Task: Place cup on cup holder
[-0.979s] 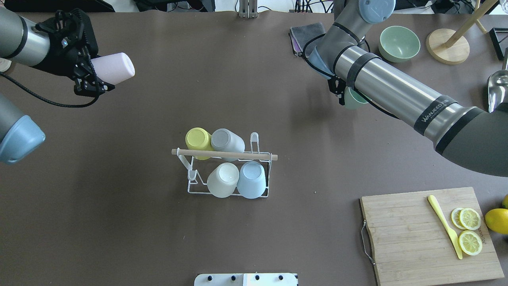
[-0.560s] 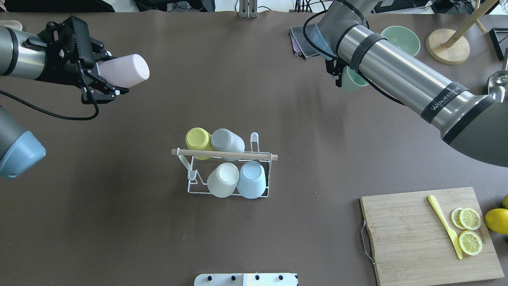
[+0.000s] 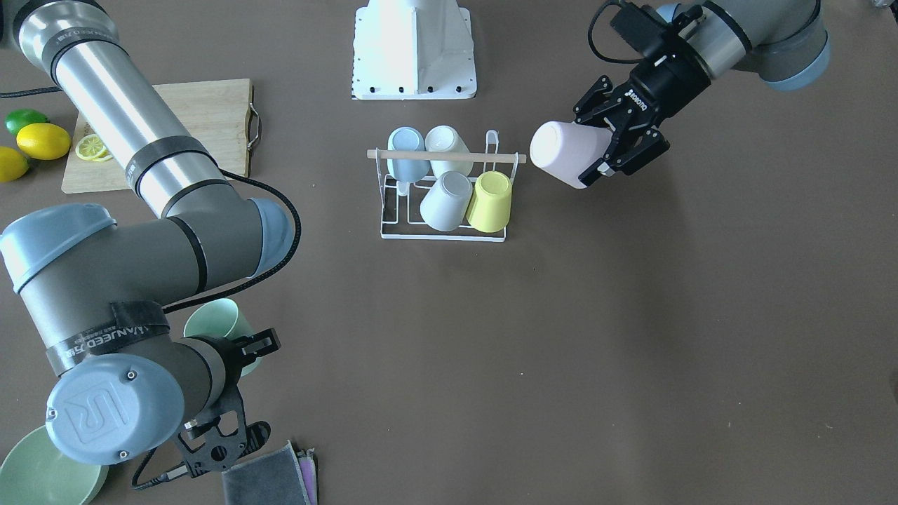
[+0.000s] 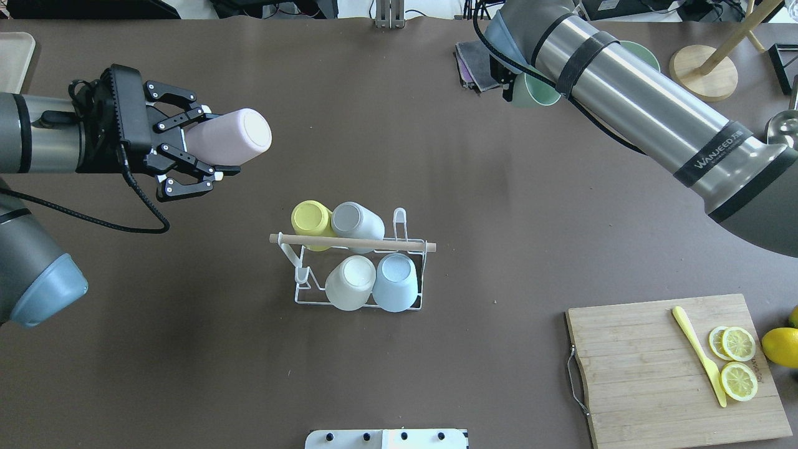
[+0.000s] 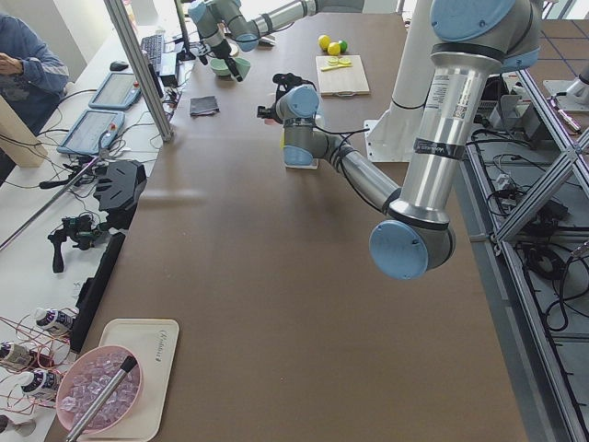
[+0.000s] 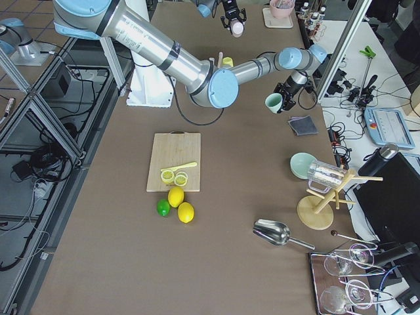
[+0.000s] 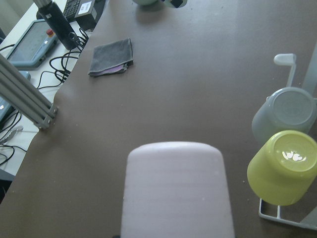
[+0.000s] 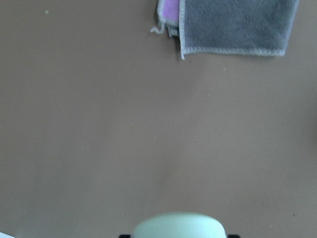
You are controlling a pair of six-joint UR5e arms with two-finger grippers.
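The left gripper [image 4: 212, 142], jaws pinching the pink cup [image 4: 234, 136] sideways, is still off to the side of the cup holder [image 4: 352, 242] — the right gripper [image 3: 242, 348], jaws clamped on a green cup [image 3: 214, 322], hangs clear.

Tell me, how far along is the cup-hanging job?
Done: yellow cup, grey cup, white cup and pale-blue cup sit upturned on the white wire cup holder. In hand: left gripper carries a pink plastic cup, right gripper a mint-green cup, both away from it. Left: seating those two.
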